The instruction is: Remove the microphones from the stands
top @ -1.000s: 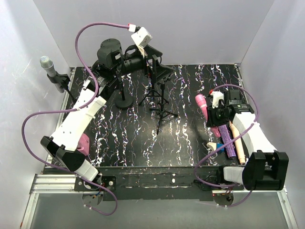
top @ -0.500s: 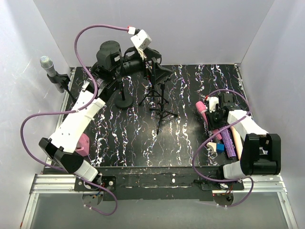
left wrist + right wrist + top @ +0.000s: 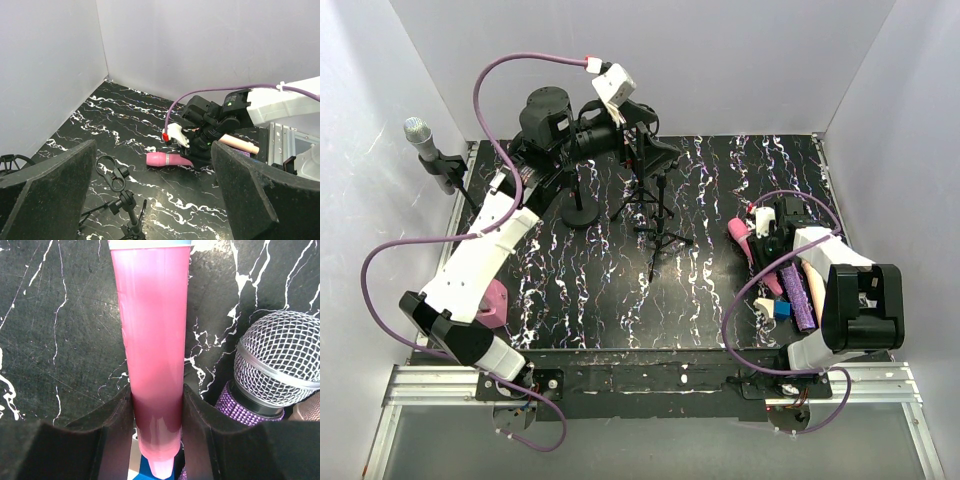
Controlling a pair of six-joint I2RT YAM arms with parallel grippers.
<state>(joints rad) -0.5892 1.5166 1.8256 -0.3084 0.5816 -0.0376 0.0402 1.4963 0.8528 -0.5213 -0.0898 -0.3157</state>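
My right gripper (image 3: 156,405) is shut on the tail end of a pink microphone (image 3: 152,340), which lies low over the black marbled table at the right (image 3: 740,232). The left wrist view shows the pink microphone (image 3: 167,159) lying flat, held by the right gripper (image 3: 200,147). A black tripod stand (image 3: 655,215) rises at the back middle, and its ring clip (image 3: 112,172) is empty. My left gripper (image 3: 645,125) hovers open above the stand's top, nothing between its fingers (image 3: 260,195).
A silver-headed microphone (image 3: 417,131) sits clipped on a second stand with a round base (image 3: 582,215) at the far left. Beside the right gripper lie a purple glitter microphone (image 3: 272,360), a beige one (image 3: 810,275) and a blue block (image 3: 782,309). A pink object (image 3: 496,300) rests front left.
The right arm has lowered toward the table, bringing the pink microphone down. The left gripper has shifted slightly over the stand and stays open.
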